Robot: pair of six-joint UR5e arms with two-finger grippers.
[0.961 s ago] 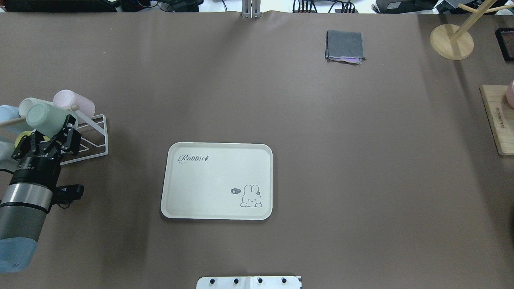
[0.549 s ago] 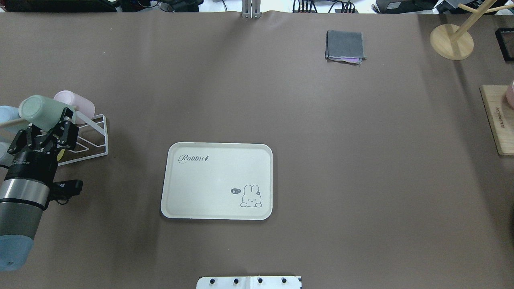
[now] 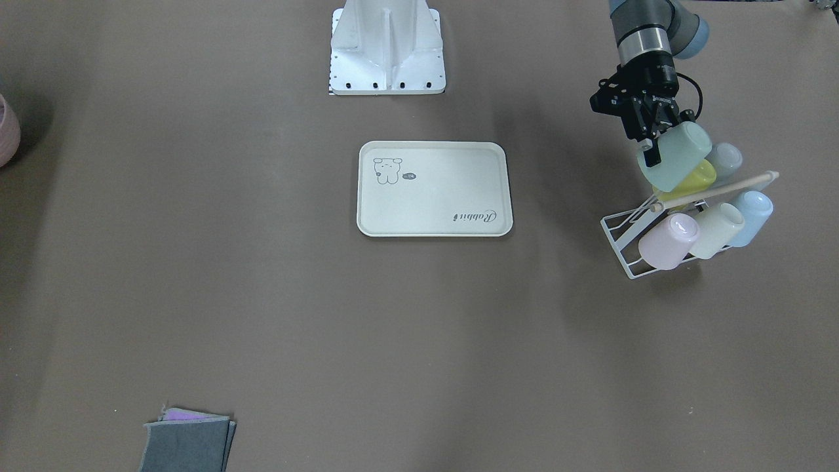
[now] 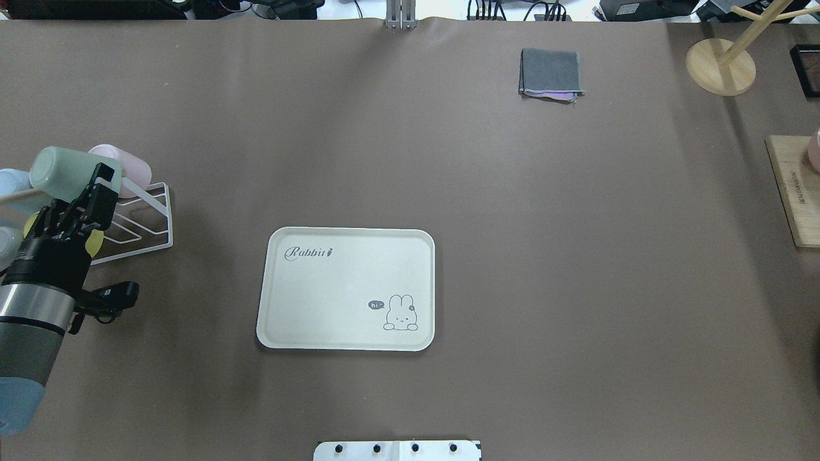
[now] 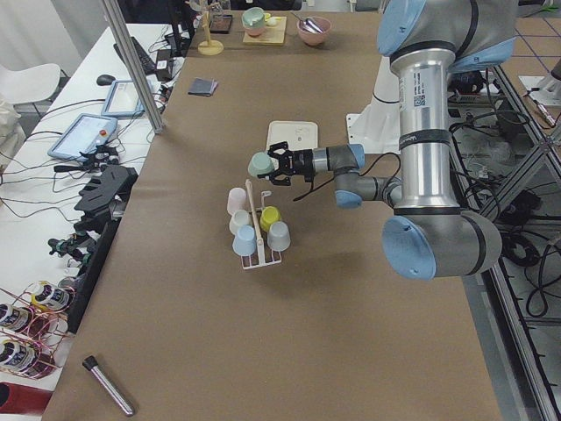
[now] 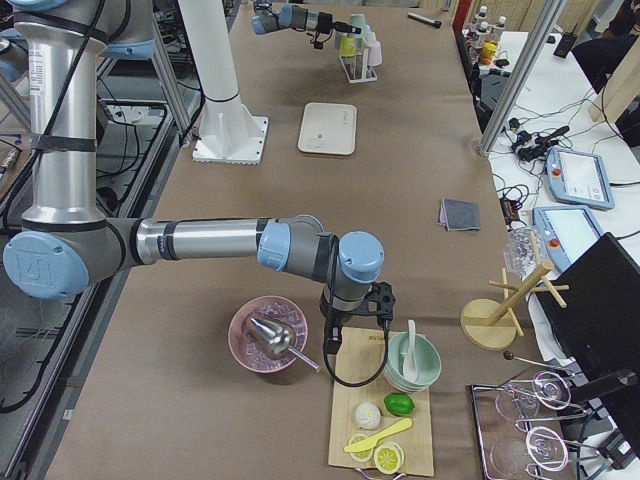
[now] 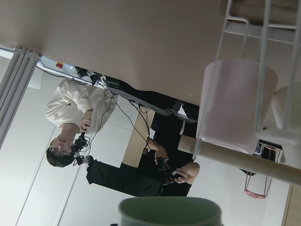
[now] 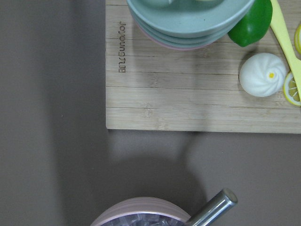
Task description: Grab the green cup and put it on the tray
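The green cup [image 4: 59,168], pale mint, is held tilted on its side above the white wire rack [image 4: 151,218]. My left gripper [image 4: 90,187] is shut on the cup near its rim; the front view shows the same grip [image 3: 655,145] on the cup [image 3: 676,155]. The cup's rim [image 7: 169,212] fills the bottom of the left wrist view. The cream tray [image 4: 333,288] with its rabbit drawing lies flat at mid-table, with nothing on it. My right gripper [image 6: 357,312] hangs over a wooden board far to the right; it is wide open.
The rack still carries a pink cup [image 3: 668,241], a cream cup [image 3: 716,229], a blue cup [image 3: 752,210] and a yellow cup [image 3: 695,178], with a wooden rod [image 3: 714,189] across it. A folded grey cloth [image 4: 551,73] and a wooden stand [image 4: 721,64] lie at the far side.
My left gripper, shut on the green cup, has drawn it up in the overhead view, away from the rack. The tray has not moved.
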